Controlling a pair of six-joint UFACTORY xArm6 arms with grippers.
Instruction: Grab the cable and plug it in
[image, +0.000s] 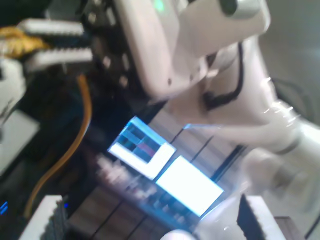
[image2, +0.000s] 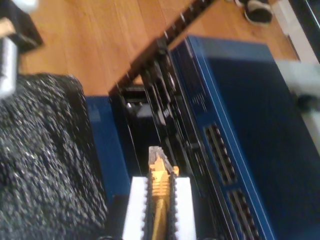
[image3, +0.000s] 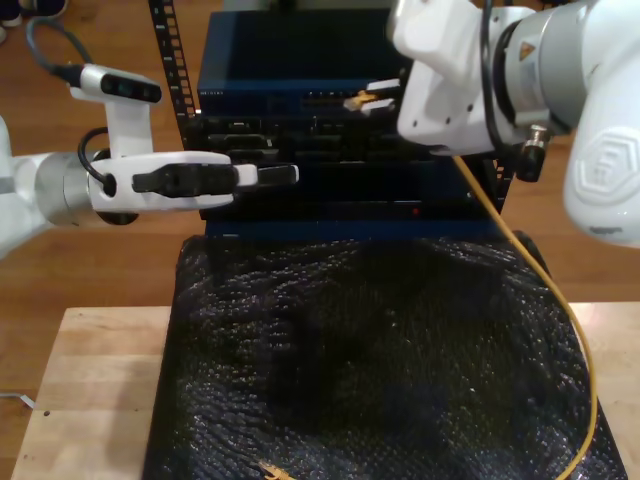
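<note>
My second gripper (image2: 159, 207), upper right of the exterior view, clamps the cable (image2: 160, 197)'s plug; my first gripper (image: 150, 220) gapes empty.

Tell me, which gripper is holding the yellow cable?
My second gripper, shut on the cable near its plug; my first gripper holds nothing.

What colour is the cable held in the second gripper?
Yellow-orange. The cable shows best in the second wrist view, clamped between my second gripper's white fingers.

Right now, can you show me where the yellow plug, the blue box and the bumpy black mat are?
yellow plug (image2: 161, 172), second wrist view, its tip.
blue box (image2: 255, 115), second wrist view, its top.
black mat (image3: 370, 360), exterior view, its middle.
</note>
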